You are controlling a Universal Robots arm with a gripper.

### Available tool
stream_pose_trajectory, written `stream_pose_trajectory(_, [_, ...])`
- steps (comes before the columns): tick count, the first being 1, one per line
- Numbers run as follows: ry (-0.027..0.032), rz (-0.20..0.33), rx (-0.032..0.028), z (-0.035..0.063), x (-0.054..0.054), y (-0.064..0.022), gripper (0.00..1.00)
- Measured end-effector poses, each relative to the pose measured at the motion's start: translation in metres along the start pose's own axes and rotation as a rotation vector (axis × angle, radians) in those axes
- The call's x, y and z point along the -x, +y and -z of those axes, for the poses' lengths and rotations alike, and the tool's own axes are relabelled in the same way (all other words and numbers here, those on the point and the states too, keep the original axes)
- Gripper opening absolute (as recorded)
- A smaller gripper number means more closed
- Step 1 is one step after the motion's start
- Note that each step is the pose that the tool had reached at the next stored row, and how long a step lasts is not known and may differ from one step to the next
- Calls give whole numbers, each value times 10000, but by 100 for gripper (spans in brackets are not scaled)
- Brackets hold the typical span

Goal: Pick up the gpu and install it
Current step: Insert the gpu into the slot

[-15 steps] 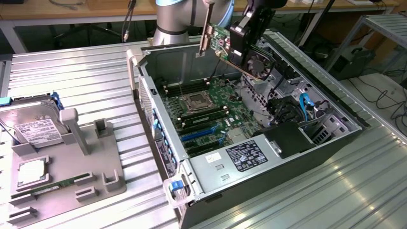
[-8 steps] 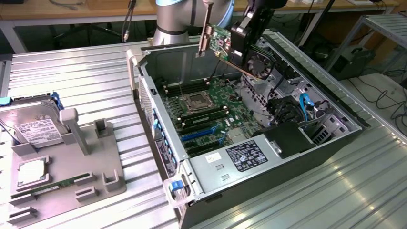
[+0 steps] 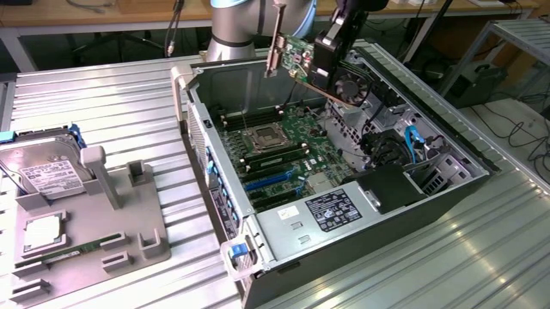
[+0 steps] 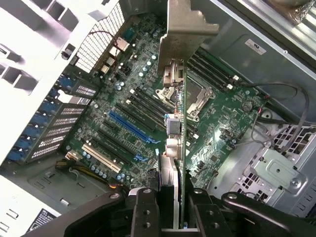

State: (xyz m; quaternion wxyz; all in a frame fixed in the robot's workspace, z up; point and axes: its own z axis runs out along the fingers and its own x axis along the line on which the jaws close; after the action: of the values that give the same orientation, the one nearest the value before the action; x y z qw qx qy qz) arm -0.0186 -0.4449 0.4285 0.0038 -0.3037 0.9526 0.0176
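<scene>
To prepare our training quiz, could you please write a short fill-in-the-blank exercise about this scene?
1. The gripper holds the gpu ____ the open computer case.
2. The long blue slot is ____.
3. The hard drive sits on the grey tray at the exterior view's ____.
Missing words: above; empty; left.

ribbed metal table [image 3: 103,109], wooden bench [image 3: 43,16] behind
</scene>
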Motion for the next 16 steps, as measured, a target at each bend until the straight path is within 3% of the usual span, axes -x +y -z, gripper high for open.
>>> stream_pose_trajectory(15, [30,964,18,0,-2,-2,28])
stream_pose_trajectory(16, [47,1516,27,-1,-4,-5,28])
